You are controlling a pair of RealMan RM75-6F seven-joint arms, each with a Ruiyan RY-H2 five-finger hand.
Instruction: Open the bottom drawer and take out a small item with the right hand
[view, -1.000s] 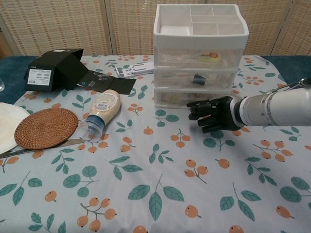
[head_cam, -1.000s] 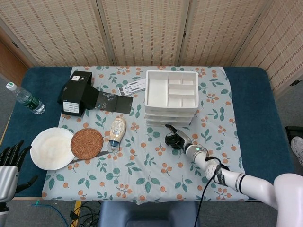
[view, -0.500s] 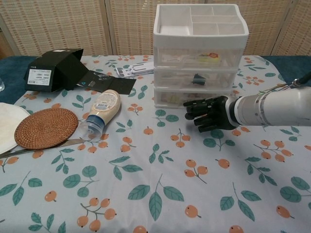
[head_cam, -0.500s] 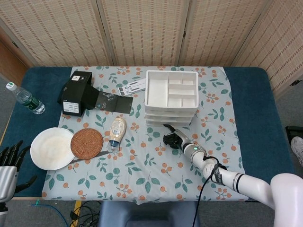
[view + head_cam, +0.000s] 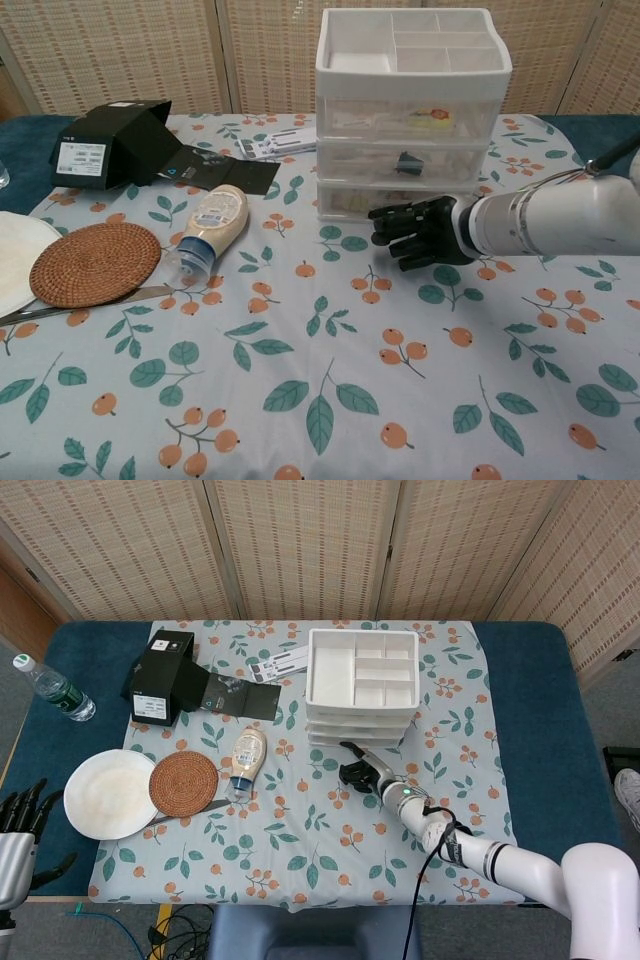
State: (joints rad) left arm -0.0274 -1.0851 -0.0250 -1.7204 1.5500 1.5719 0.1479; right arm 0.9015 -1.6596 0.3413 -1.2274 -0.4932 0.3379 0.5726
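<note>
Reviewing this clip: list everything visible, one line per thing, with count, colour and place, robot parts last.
Drawer unit: 1, white, back centre, drawers shut.
Black box: 1, back left, flap open.
Printed card: 1, white, beside the box.
Squeeze bottle: 1, cream, lying left of centre.
Woven coaster: 1, brown, front left.
Plate: 1, white, under the coaster's edge.
Water bottle: 1, clear, far left.
Tablecloth: 1, leaf print.
Right hand: black, before the bottom drawer, empty.
Left hand: black, off the table's left corner, fingers spread.

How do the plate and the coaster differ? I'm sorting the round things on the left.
The plate is white and larger; the coaster is brown, woven and smaller. The plate lies partly off the cloth; the coaster sits on it, overlapping the plate's edge. Both are round and lie flat.
</note>
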